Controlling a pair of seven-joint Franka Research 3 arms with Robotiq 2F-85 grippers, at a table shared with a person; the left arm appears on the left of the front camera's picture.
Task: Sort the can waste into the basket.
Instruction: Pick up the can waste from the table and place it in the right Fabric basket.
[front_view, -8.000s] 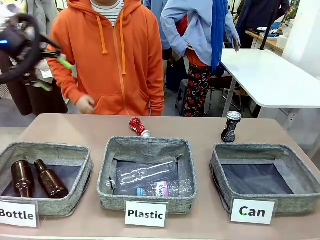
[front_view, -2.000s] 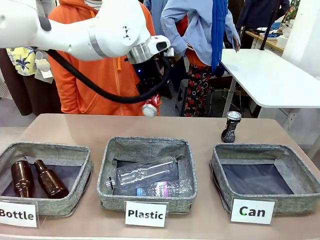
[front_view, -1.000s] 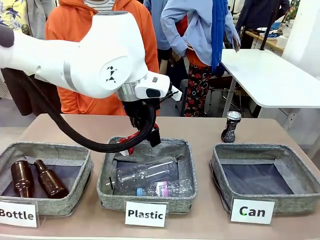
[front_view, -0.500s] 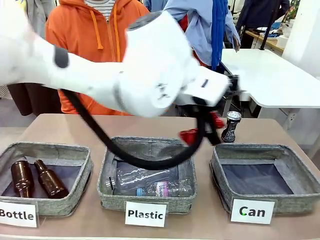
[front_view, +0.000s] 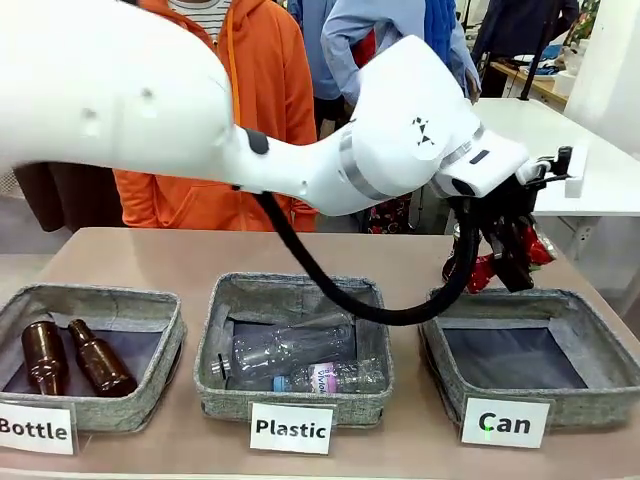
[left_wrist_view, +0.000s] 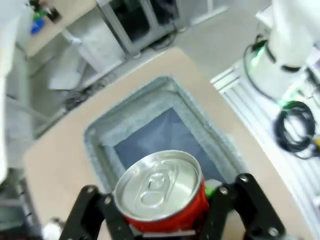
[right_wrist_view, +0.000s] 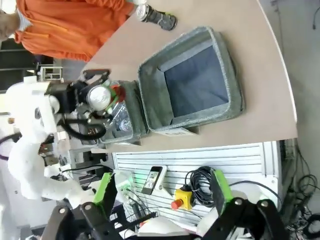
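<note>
My left gripper (left_wrist_view: 162, 197) clamped the red can (left_wrist_view: 155, 180) above the Can basket (front_view: 600, 345), lower right of frame; my right gripper (right_wrist_view: 161, 192) sat open.

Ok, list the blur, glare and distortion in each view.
Front view: red can slightly smeared, near left arm bright and soft. Left wrist view: soft throughout, can's silver end shiny. Right wrist view: sharper, rolled sideways, table edge bowed.
</note>
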